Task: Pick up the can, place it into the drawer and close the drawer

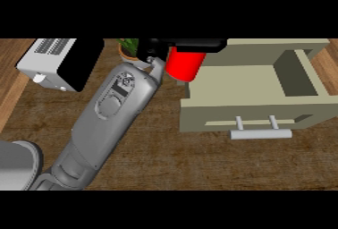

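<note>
Above the counter's far edge, the hand (188,44) is curled round the red can (183,64), holding it in the air just beside the open drawer (231,82). By my judgement picking is done; placing the can inside and closing the drawer remain.

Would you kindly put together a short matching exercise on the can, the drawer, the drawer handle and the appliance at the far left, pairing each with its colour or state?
Things:
1. can
2. drawer
3. drawer handle
4. appliance

Descriptions:
A. pulled open, beige
B. red, held in a black hand
C. white with a black face
D. pale grey bar on two posts

Pairs: 1-B, 2-A, 3-D, 4-C
</note>
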{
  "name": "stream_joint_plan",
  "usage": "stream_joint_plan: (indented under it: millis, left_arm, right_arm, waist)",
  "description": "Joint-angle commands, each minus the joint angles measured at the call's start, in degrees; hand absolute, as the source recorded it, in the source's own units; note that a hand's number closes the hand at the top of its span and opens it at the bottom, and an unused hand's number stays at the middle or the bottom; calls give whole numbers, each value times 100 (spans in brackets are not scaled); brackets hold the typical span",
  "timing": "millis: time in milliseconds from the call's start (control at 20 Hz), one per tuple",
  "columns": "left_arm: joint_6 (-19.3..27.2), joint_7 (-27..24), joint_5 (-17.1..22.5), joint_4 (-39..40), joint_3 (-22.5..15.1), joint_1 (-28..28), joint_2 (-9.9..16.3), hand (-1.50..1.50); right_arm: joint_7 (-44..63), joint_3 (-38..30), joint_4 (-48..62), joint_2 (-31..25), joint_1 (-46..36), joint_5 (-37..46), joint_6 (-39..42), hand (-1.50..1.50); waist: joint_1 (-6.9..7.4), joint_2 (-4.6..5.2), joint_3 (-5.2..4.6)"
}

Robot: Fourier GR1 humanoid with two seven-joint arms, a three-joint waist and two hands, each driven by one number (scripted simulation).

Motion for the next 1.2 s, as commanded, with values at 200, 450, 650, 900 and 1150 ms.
stream_joint_plan:
  millis: [200, 450, 650, 900, 1150]
  left_arm:
    - [562, -234, 560, 1415, -297, -1236, 0, 150]
    - [503, -625, 1010, 2247, -421, -1653, 0, 150]
    - [727, -545, 1400, 2529, -776, -2082, 0, 150]
    - [958, -890, 1709, 3090, -1146, -2259, 0, 150]
    - [750, -1253, 2116, 3461, -1312, -2115, 0, 150]
  right_arm:
    - [158, -105, 277, -178, -467, 56, -90, -150]
    - [242, -115, 261, -152, -483, -27, -80, -150]
    - [33, 243, 270, 87, -433, 347, -137, -150]
    - [15, -70, 328, -154, -376, -84, 124, -150]
    - [240, -5, 244, -170, -626, 91, -56, -150]
  waist:
    - [-48, 25, 1]
    - [-113, 46, 3]
    - [-158, 43, 6]
    - [-290, 63, 11]
    - [-325, 89, 9]
